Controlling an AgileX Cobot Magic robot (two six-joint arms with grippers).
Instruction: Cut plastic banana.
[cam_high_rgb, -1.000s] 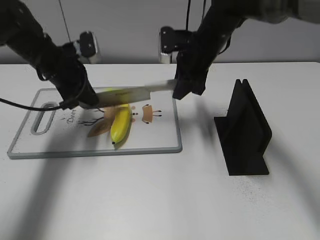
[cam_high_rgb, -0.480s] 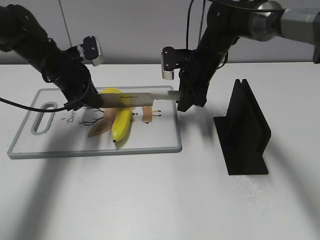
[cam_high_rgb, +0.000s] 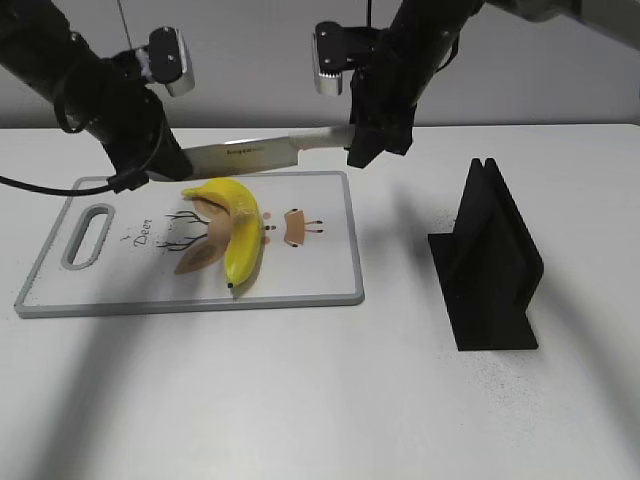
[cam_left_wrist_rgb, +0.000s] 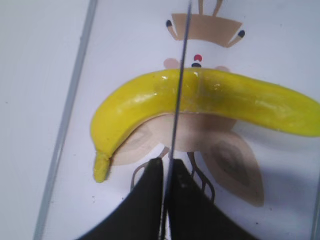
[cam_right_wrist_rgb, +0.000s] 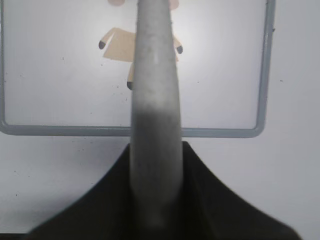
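Observation:
A yellow plastic banana (cam_high_rgb: 240, 225) lies on the white cutting board (cam_high_rgb: 310, 270); it also shows in the left wrist view (cam_left_wrist_rgb: 210, 100), curved, with a seam near its middle. A knife (cam_high_rgb: 250, 155) is held level above the board's far edge. My left gripper (cam_high_rgb: 160, 160) is shut on the blade's tip end (cam_left_wrist_rgb: 167, 170), the thin blade (cam_left_wrist_rgb: 179, 85) running over the banana. My right gripper (cam_high_rgb: 365, 140) is shut on the grey knife handle (cam_right_wrist_rgb: 152, 115).
A black knife stand (cam_high_rgb: 490, 265) stands upright on the table to the right of the board. The board has a grey rim (cam_right_wrist_rgb: 130, 131), a handle slot (cam_high_rgb: 85, 235) at its left end and printed deer drawings.
Both grippers have lifted the knife up and back from the banana. The knife now hangs above the board's far edge, and the whole banana shows.

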